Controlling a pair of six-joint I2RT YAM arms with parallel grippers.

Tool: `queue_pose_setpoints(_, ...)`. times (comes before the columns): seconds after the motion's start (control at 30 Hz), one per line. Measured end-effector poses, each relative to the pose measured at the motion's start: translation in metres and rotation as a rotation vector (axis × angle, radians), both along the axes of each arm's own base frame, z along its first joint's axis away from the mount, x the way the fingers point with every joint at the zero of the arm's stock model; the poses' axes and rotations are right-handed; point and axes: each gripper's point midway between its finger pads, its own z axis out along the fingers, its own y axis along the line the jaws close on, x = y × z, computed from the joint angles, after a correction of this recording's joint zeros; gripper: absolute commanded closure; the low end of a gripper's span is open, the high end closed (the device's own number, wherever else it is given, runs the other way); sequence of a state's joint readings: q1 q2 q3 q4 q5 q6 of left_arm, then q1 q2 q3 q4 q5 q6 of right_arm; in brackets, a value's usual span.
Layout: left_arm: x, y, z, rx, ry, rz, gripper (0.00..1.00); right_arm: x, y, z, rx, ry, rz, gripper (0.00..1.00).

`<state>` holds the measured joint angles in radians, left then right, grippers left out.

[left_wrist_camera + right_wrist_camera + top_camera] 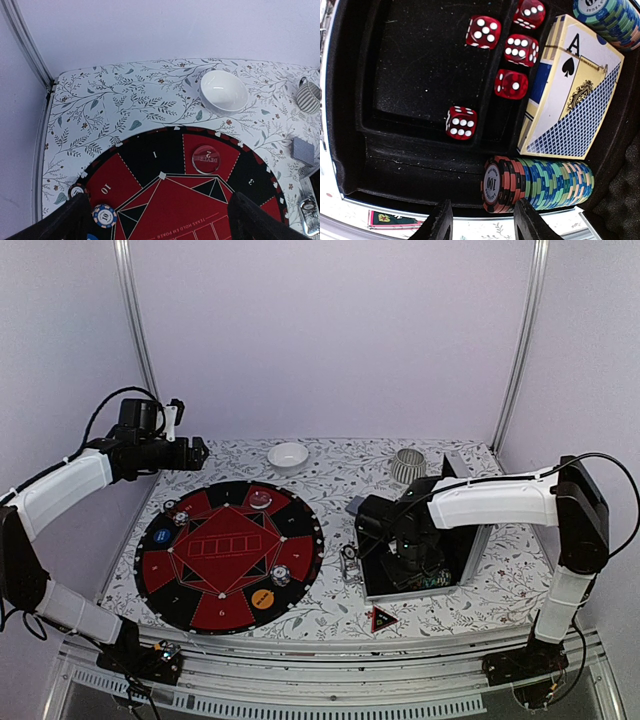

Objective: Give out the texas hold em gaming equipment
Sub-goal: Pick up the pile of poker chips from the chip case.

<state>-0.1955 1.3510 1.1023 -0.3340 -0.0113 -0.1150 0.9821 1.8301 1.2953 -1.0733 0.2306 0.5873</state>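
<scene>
We are cataloguing striped poker chips (540, 184) racked at the case (420, 165) edge: rigid, slick, probably loose, pinchable across rims; right gripper (484, 210) part open, empty.

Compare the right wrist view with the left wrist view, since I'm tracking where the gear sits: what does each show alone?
Only the right wrist view: five red dice, a deck of cards and a row of chips inside the black case. Only the left wrist view: the white bowl, the poker mat and a clear dealer disc on it. Both: the floral table cover.
</scene>
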Motion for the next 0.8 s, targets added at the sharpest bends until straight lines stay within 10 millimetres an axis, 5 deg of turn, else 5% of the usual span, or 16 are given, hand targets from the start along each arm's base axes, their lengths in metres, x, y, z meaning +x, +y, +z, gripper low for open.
queue_pose_setpoints(0.8,-0.0001,0.0,-0.0001,0.007,-0.001,-0.005,0.02,-0.0002,0.0067,-0.001,0.036,0.005,0.014,0.6)
